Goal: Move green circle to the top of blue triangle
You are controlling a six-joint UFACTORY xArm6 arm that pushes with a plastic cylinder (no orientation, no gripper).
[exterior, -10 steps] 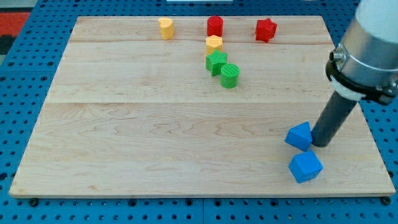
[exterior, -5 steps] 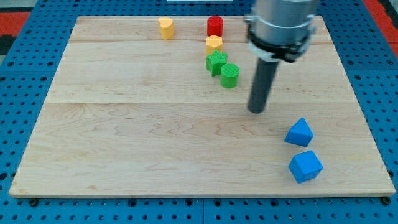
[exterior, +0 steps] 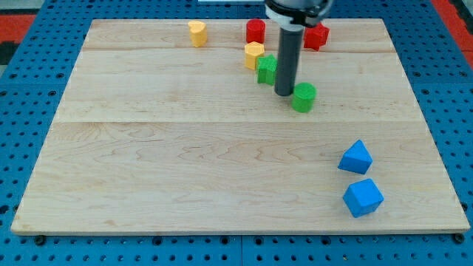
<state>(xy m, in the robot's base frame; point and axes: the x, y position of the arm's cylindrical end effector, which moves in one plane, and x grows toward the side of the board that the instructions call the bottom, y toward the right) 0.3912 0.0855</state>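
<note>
The green circle [exterior: 303,97] lies on the wooden board [exterior: 185,162], right of centre in the upper half. My tip [exterior: 284,93] stands just to its left, close against it. The blue triangle [exterior: 356,157] sits at the lower right, well below and right of the green circle. The rod partly hides another green block [exterior: 266,68] behind it.
A blue cube-like block [exterior: 363,197] lies just below the blue triangle. Near the view's top are a yellow heart-like block [exterior: 196,32], a red block [exterior: 256,30], a yellow block [exterior: 253,53] and a red block [exterior: 318,35] partly behind the arm.
My tip swung from beside the blue triangle up and left to the green blocks. The green circle has shifted right and slightly down, away from the other green block.
</note>
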